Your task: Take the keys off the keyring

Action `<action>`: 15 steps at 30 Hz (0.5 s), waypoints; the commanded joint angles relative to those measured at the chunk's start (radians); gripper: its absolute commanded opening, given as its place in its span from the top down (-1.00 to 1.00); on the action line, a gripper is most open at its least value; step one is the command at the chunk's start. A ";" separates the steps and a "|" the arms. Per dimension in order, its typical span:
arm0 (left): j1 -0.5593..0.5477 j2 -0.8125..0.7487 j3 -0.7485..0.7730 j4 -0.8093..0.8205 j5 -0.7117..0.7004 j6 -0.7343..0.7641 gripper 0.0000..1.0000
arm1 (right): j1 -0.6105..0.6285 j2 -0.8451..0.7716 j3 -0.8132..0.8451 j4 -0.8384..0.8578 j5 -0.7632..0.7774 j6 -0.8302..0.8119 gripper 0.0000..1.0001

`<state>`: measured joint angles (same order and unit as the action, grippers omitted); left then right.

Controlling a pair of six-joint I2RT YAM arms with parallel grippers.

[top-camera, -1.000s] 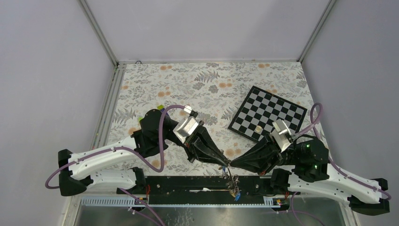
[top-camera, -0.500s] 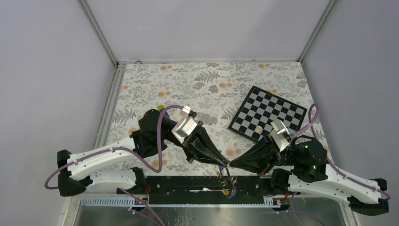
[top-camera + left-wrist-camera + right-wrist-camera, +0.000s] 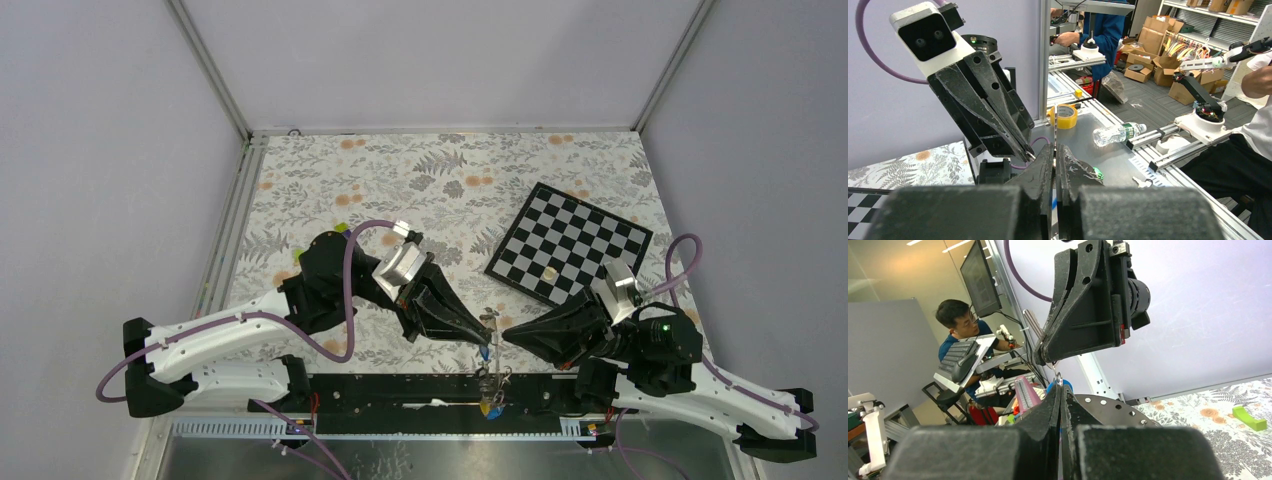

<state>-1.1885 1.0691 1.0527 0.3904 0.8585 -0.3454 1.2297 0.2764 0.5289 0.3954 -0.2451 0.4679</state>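
Observation:
My left gripper [image 3: 489, 322] is shut on the keyring [image 3: 1055, 131], a thin grey metal edge standing up between its jaws in the left wrist view. My right gripper [image 3: 505, 333] faces it a small gap away, shut. A plain silver key [image 3: 1032, 323] sticks out by the left fingers. The rest of the keys [image 3: 490, 382] hang in a bunch below the two tips, over the black rail, with a yellow and blue bit lowest. The ring's full shape is hidden.
A checkerboard [image 3: 572, 240] lies at the right of the floral mat. A small green block [image 3: 1246, 417] sits on the mat behind the left arm. The black base rail [image 3: 400, 388] runs along the near edge. A loose key [image 3: 1143, 182] lies on the metal bench beyond.
My right gripper has drawn back to the right, opening a small gap between the two tips. The left gripper barely moved. The hanging keys swung a little.

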 commanded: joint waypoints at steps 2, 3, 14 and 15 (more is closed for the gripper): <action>0.003 -0.035 0.020 0.079 0.045 -0.017 0.99 | -0.001 -0.061 0.007 0.080 0.076 -0.013 0.90; 0.003 -0.033 0.023 0.078 0.047 -0.017 0.99 | -0.001 -0.061 0.014 0.050 0.076 -0.025 0.85; 0.003 -0.013 0.033 0.094 0.069 -0.036 0.98 | -0.001 0.045 0.160 -0.209 -0.046 -0.146 0.13; 0.003 -0.011 0.033 0.096 0.073 -0.040 0.98 | -0.001 0.063 0.182 -0.228 -0.061 -0.161 0.10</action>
<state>-1.1854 1.0641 1.0519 0.3954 0.9058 -0.3660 1.2297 0.2787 0.6266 0.2363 -0.2417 0.3790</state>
